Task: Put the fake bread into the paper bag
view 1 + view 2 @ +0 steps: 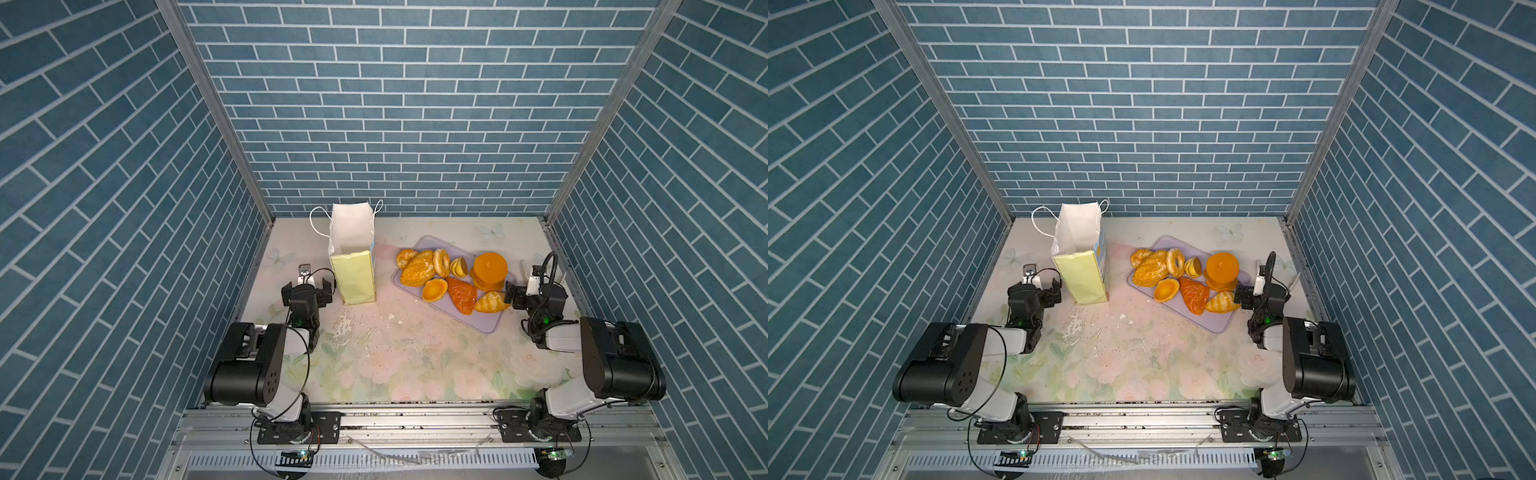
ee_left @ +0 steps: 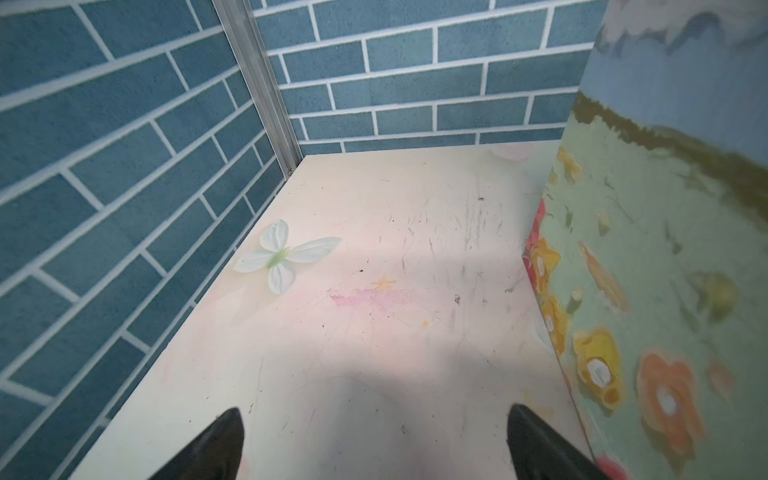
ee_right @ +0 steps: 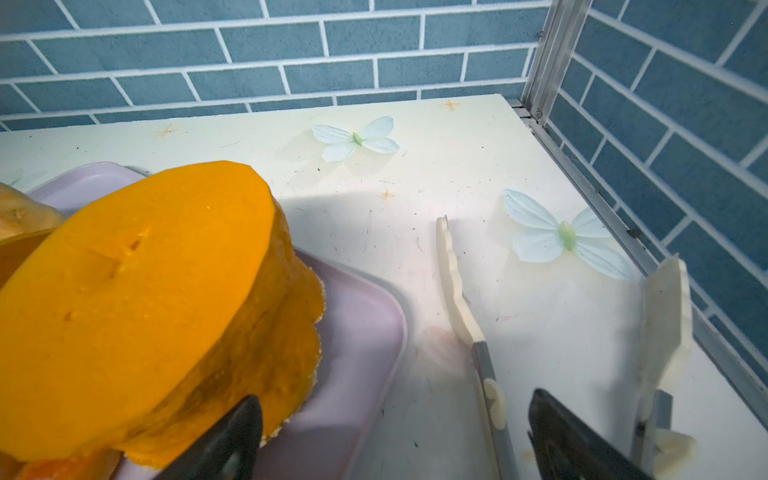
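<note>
Claws first: the right claw is spread wide with nothing in it, sitting low just beside the pancake stack at the edge of the lavender tray. The left claw is just as wide and empty. It's right next to the paper bag and pointed at bare table.

All the fake bread I can see is piled on that tray. The bag stands upright with its mouth open, and what I can see of its inside is plain white. So I'd say we're at step one, the first pick.

For the next move I'd guess the right claw has to straddle one piece. The croissant is the closest one. Then it has to clamp, lift clear of the tall rim and drop it down that narrow mouth. The bag looks tippy, so the left claw steadying it wouldn't hurt.
</note>
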`<act>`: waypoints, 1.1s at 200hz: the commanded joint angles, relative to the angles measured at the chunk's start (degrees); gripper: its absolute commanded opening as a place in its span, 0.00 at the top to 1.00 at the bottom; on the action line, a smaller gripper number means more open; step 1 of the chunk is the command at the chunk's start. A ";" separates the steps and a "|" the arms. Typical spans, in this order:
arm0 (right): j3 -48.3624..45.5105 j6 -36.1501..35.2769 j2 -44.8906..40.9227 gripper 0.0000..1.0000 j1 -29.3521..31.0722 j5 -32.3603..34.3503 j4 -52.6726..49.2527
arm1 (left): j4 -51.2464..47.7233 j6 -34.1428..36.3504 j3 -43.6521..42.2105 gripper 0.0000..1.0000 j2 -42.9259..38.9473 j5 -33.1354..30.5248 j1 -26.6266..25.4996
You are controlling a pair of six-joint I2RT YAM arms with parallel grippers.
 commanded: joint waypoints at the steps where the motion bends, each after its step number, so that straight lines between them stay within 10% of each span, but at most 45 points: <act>1: 0.96 -0.02 0.20 0.01 0.11 0.49 0.40 | 0.26 0.11 0.18 0.00 0.16 -0.54 -0.45; 220: 0.33 0.94 -0.17 0.01 0.08 2.30 1.68 | 0.30 0.78 0.19 0.00 0.02 1.40 -0.34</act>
